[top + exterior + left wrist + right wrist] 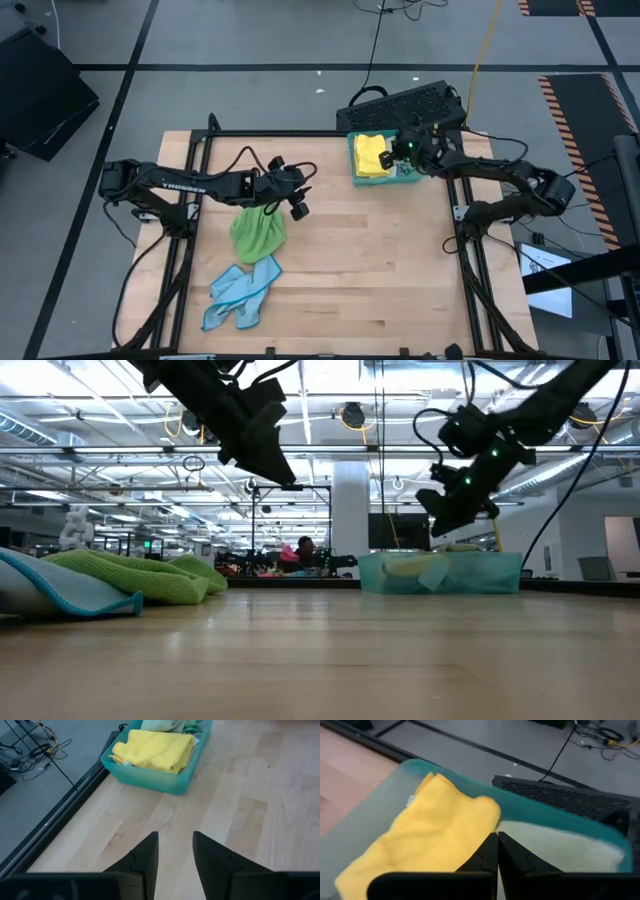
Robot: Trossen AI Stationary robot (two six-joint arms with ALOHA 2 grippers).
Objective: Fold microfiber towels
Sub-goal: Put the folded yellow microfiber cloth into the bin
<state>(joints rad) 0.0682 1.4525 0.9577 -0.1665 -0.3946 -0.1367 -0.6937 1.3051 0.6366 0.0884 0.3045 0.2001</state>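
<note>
Your left gripper (pixel 175 852) has its fingers (pixel 145 857) a little apart with nothing between them, hanging above the bare worktop (pixel 380 260) just past the bright green towel (pixel 257 234); that reads as a gripper either freed from the cloth or lining up to take it. The green towel lies bunched, not flat, and the light blue towel (pixel 240 295) sprawls just beside it, touching at one edge, so you will likely need to part the two before any clean fold. Your right gripper (pixel 496 852) has its fingers pressed together, empty, poised over the teal tray (pixel 356 178) at the far corner, directly above the folded yellow towel (pixel 371 153) and a pale green towel (pixel 555 845) lying next to it, as if pressing down or checking the stack. A black perforated case sits just behind the tray, off the worktop.
</note>
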